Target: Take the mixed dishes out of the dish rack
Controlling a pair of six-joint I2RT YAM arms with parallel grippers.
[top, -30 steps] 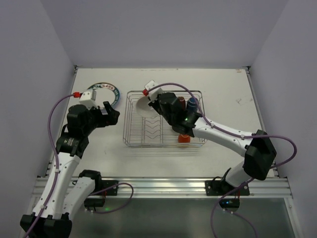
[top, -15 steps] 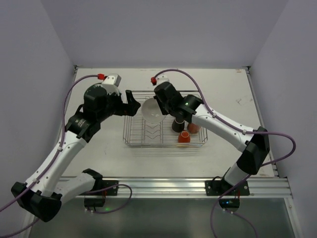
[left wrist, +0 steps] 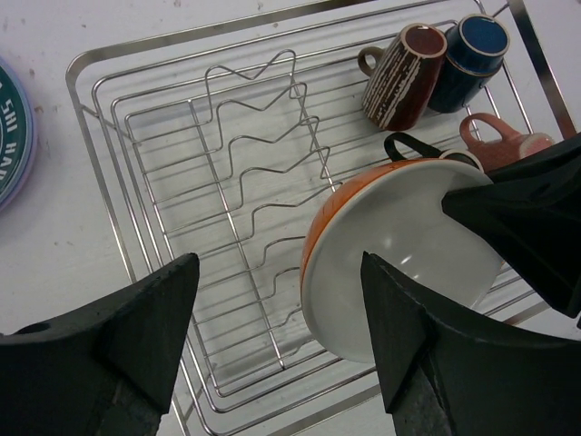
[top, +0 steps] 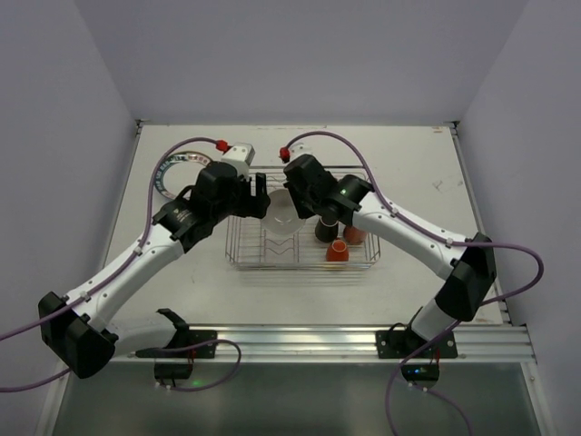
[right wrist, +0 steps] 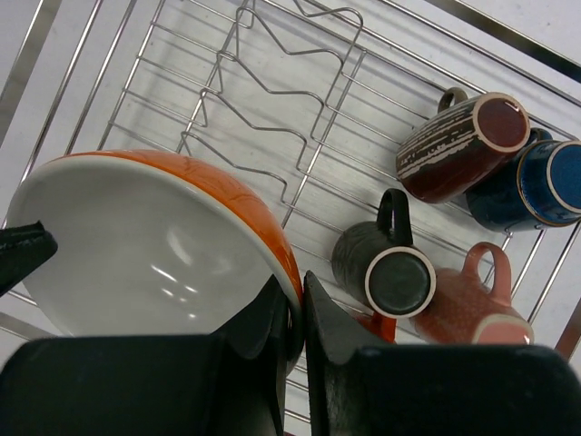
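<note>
The orange bowl (right wrist: 154,245), white inside, hangs tilted over the dish rack (top: 238,263), with my right gripper (right wrist: 298,318) shut on its rim. In the top view the bowl (top: 280,205) sits between both grippers. My left gripper (left wrist: 281,336) is open, and the bowl (left wrist: 399,263) lies partly between its fingers without either one touching it. Maroon (left wrist: 404,64), blue (left wrist: 472,50) and pink (left wrist: 504,145) mugs stand at the rack's right end. A black mug (right wrist: 381,263) stands beside them, and an orange mug (top: 337,252) stands near the front rim.
A stack of plates (top: 169,178) lies on the table left of the rack, partly hidden by my left arm and its cable. The zigzag dividers (left wrist: 254,163) in the rack's left half hold nothing. Walls close in the table on three sides.
My left arm has swung from the plate stack over to the rack and reached the bowl. My right gripper has lowered the bowl and tilted it toward the left gripper.
</note>
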